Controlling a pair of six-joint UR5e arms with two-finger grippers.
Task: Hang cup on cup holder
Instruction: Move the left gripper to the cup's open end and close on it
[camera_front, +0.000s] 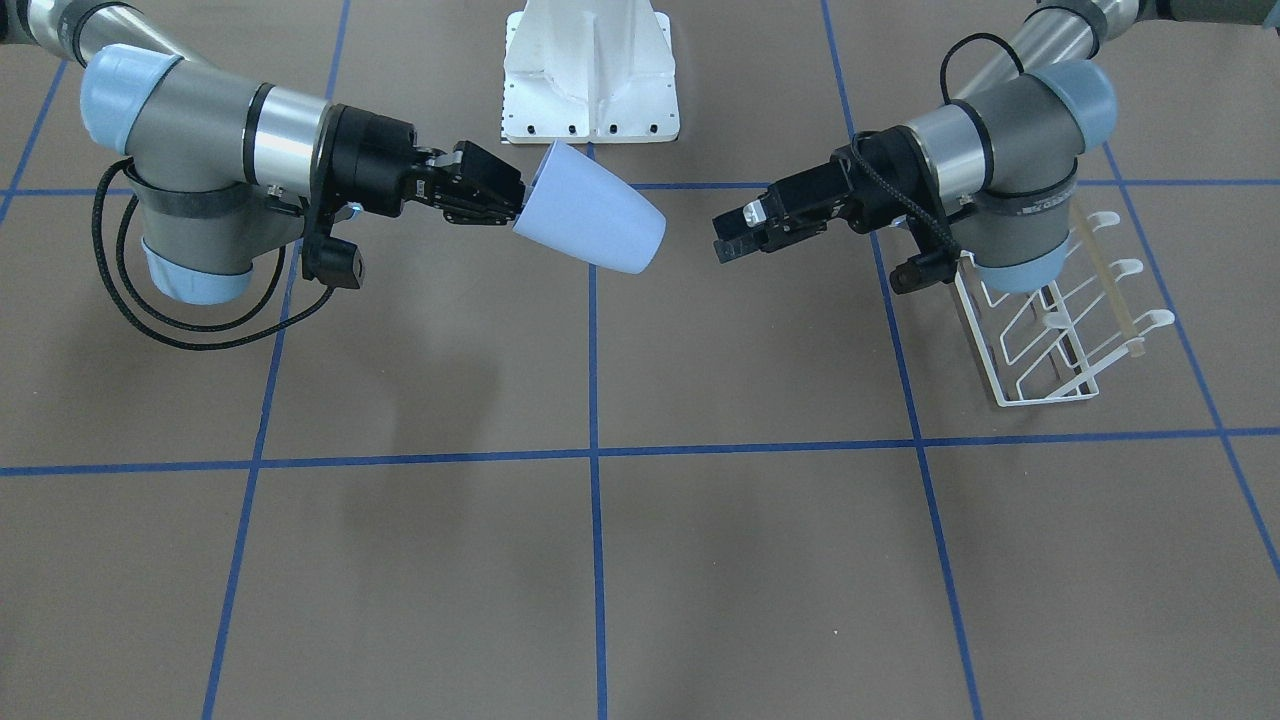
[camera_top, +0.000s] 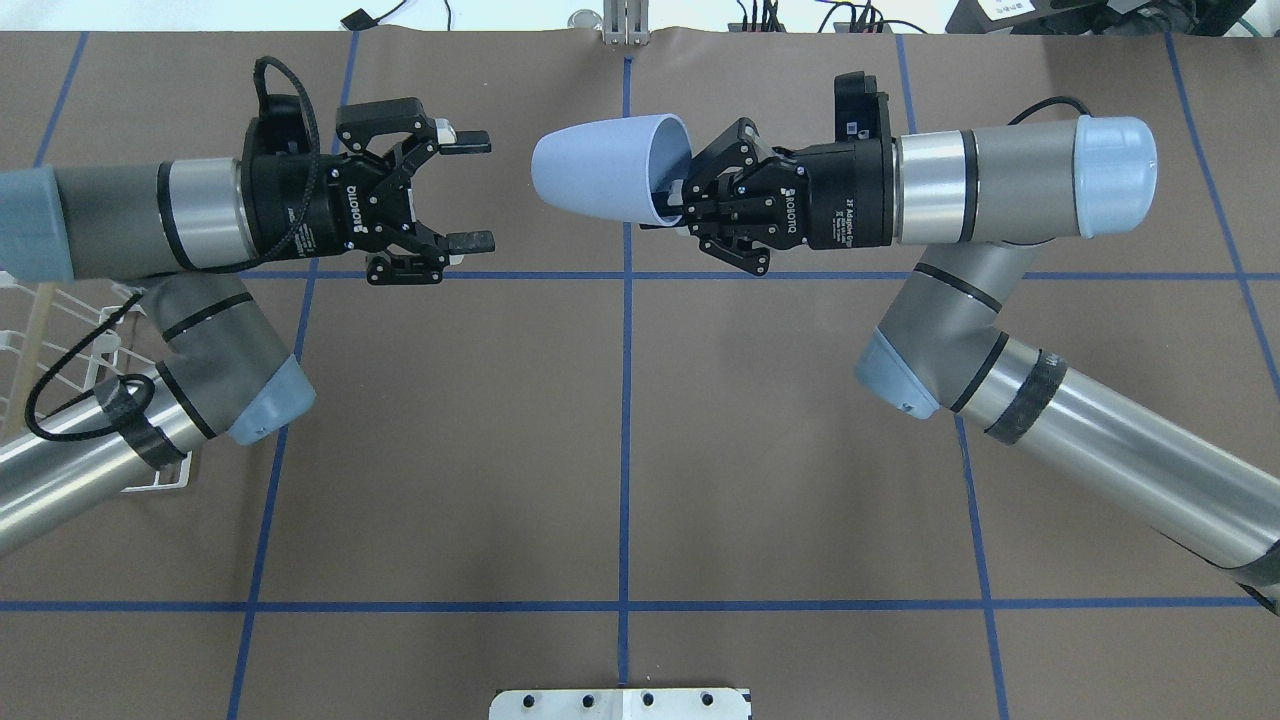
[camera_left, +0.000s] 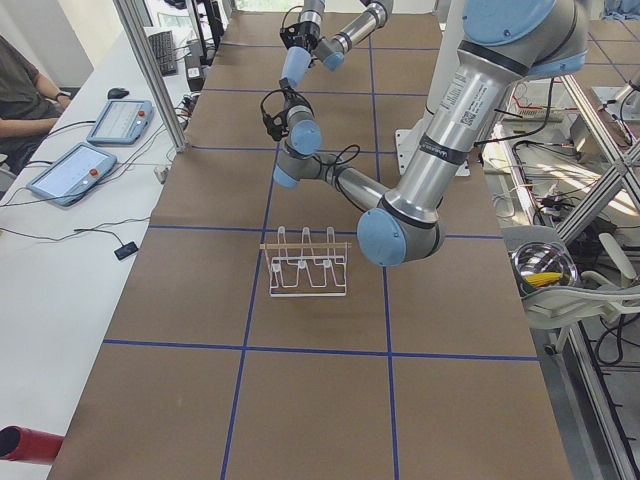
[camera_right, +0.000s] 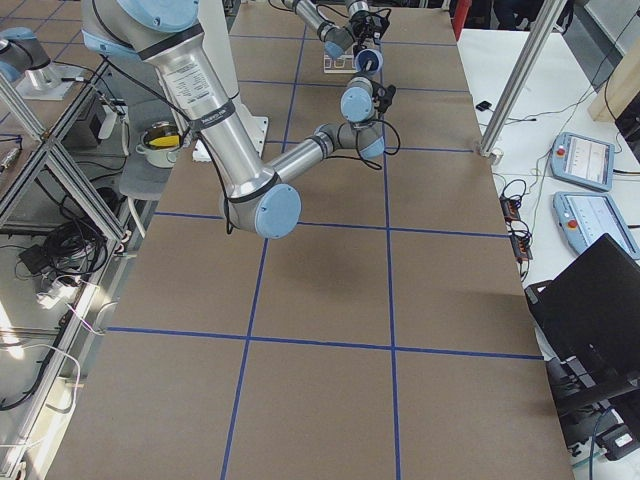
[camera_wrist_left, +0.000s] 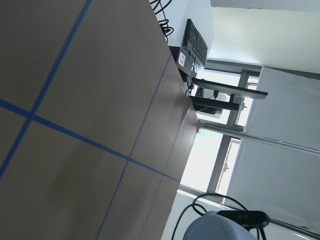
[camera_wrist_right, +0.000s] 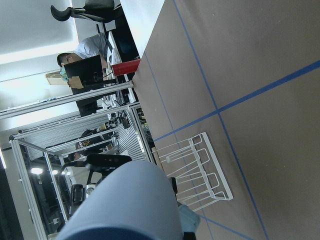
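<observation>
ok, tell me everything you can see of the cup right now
The cup is a plain light blue-grey tumbler. It looks like smooth plastic, has no handle, and tapers from a wide rim to a narrower rounded base. It is held in the air, roughly on its side. Its mouth faces the right gripper, which is shut on the rim wall, one finger apparently inside. Its base points at the open left gripper, with a gap between them. Nothing else touches it.
</observation>
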